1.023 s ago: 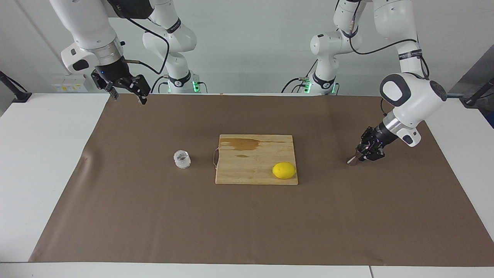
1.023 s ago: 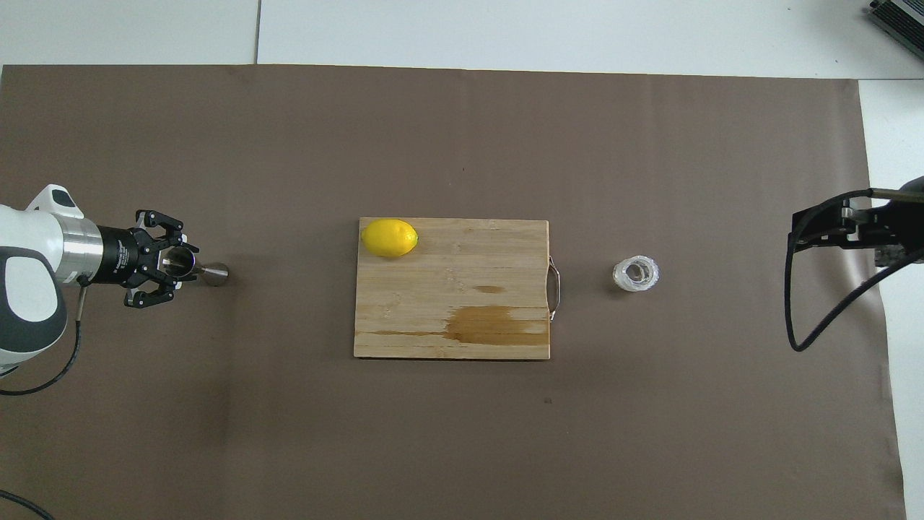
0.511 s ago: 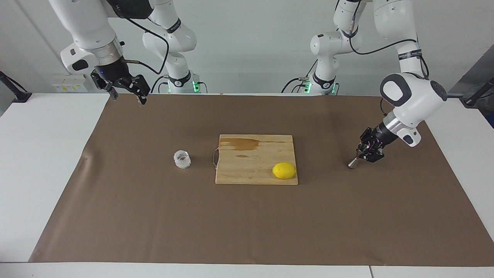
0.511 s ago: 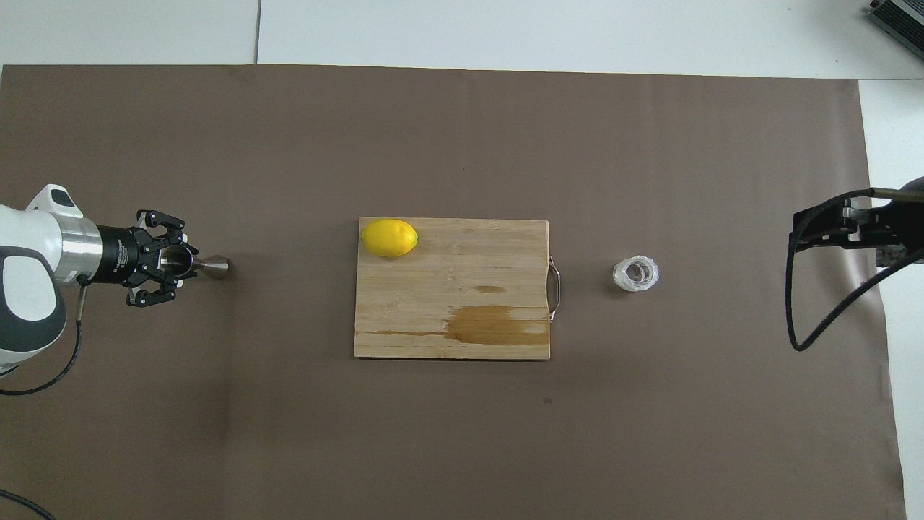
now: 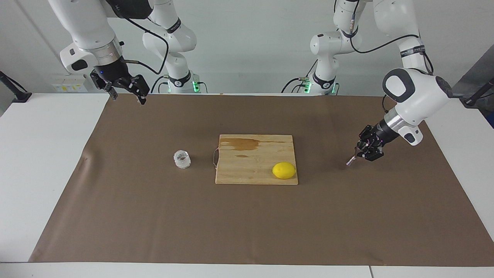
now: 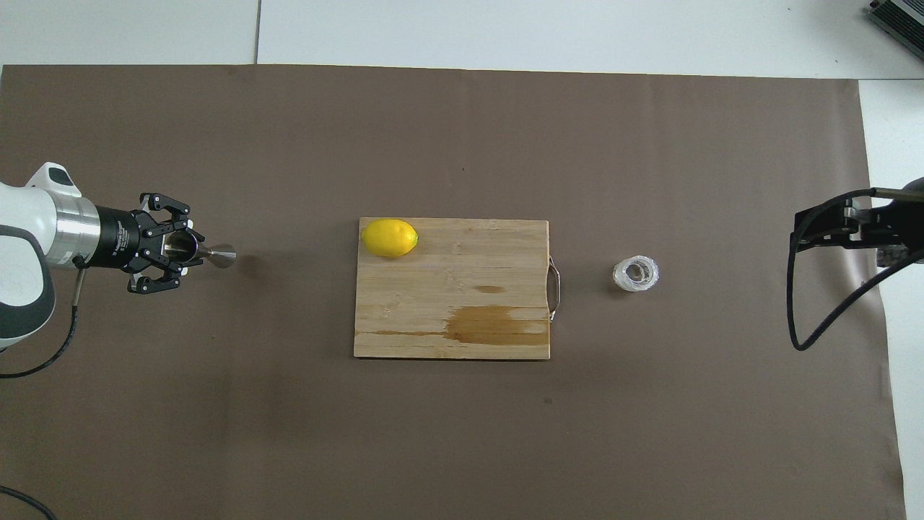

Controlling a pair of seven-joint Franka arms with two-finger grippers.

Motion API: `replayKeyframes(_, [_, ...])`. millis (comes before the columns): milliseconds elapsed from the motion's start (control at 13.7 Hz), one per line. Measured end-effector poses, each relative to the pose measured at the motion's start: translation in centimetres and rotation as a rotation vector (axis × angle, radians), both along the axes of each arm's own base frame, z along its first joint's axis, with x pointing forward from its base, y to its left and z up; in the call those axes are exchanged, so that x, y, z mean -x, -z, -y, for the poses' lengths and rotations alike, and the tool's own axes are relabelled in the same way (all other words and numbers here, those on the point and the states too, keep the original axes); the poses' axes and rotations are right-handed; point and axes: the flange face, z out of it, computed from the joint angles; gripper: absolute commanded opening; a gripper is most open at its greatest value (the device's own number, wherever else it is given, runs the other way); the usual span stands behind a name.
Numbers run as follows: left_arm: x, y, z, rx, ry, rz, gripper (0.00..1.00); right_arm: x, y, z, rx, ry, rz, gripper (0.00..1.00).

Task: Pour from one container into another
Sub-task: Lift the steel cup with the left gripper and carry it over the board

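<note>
The silver jigger (image 5: 351,161) hangs tilted just above the brown mat at the left arm's end, its free cone (image 6: 220,253) pointing toward the cutting board. My left gripper (image 5: 362,149) (image 6: 182,249) is shut on its other cone. The clear faceted glass cup (image 5: 182,159) (image 6: 636,274) stands upright on the mat, between the board and the right arm's end. Up in the air, my right gripper (image 5: 128,96) is open and empty over the mat's edge at the right arm's end, well away from the cup.
A wooden cutting board (image 5: 254,154) (image 6: 462,274) lies mid-table with a wet stain and a metal handle facing the cup. A yellow lemon (image 5: 284,170) (image 6: 390,237) rests on the board's corner toward the left arm. The brown mat (image 5: 247,224) covers most of the table.
My left gripper closed on the jigger and raised it off the mat, drifting slightly toward the board. The right arm stayed still.
</note>
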Motion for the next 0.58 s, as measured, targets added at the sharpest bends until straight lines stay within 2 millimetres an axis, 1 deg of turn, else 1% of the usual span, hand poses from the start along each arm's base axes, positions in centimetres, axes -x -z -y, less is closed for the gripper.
replayKeyframes(73, [-0.3, -1.1, 0.9, 0.001, -0.003, -0.012, 0.14, 0.0, 0.0, 0.0, 0.0, 0.0, 0.0, 1.0])
replayKeyframes(146, [-0.5, -2.2, 1.9, -0.004, -0.009, -0.029, 0.01, 0.0, 0.0, 0.0, 0.0, 0.0, 0.0, 1.0])
replayKeyframes(292, [-0.7, -4.1, 4.6, -0.019, -0.023, -0.054, 0.0, 0.0, 0.0, 0.0, 0.0, 0.0, 0.0, 1.0])
replayKeyframes(585, [-0.4, -7.4, 11.6, -0.019, -0.074, -0.083, 0.0, 0.0, 0.0, 0.0, 0.0, 0.0, 0.0, 1.0])
